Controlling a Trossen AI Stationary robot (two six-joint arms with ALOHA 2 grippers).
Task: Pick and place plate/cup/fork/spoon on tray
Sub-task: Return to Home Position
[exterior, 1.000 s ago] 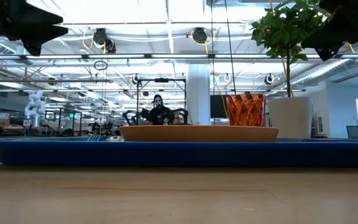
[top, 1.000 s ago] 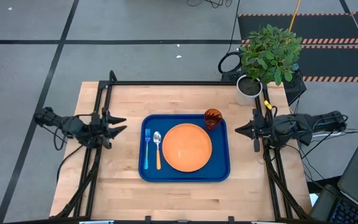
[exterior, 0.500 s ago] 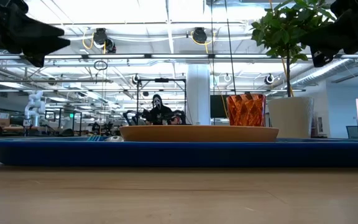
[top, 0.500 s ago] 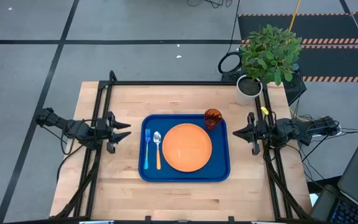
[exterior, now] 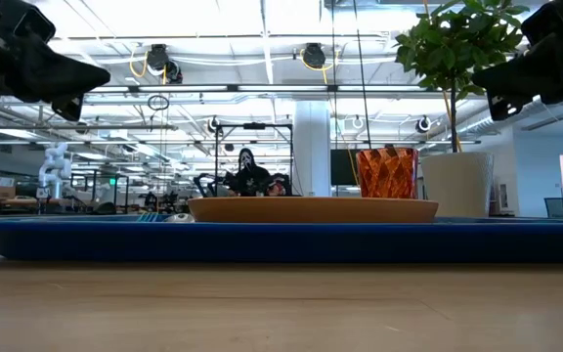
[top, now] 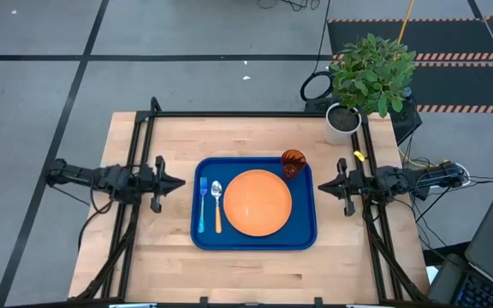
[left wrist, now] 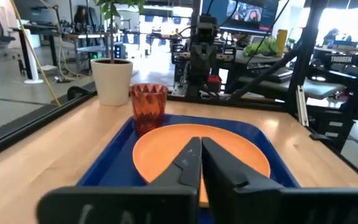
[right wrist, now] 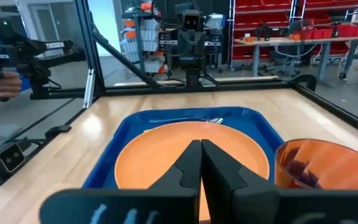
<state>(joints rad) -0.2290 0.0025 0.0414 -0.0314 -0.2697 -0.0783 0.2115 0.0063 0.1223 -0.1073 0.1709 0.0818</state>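
The blue tray (top: 306,239) lies mid-table. On it rest the orange plate (top: 257,203), the dark orange-red cup (top: 293,162) at its far right corner, and the light-blue fork (top: 202,204) beside the orange-handled spoon (top: 217,205) along its left side. My left gripper (top: 181,182) hovers shut over the table left of the tray, pointing level at it. My right gripper (top: 321,186) hovers shut just right of the tray, also level. Both hold nothing. In the left wrist view the plate (left wrist: 166,144) and cup (left wrist: 148,106) show beyond the shut fingers (left wrist: 191,163).
A white pot with a green plant (top: 344,120) stands at the table's far right corner. Black frame rails (top: 148,128) run along the table's far edge and both sides. Bare wood (top: 255,274) lies near of the tray.
My left gripper has shut and swung level, sinking a little, its tip now pointing straight at the tray. My right gripper has also sunk and levelled out, staying shut. Nothing on the tray has moved.
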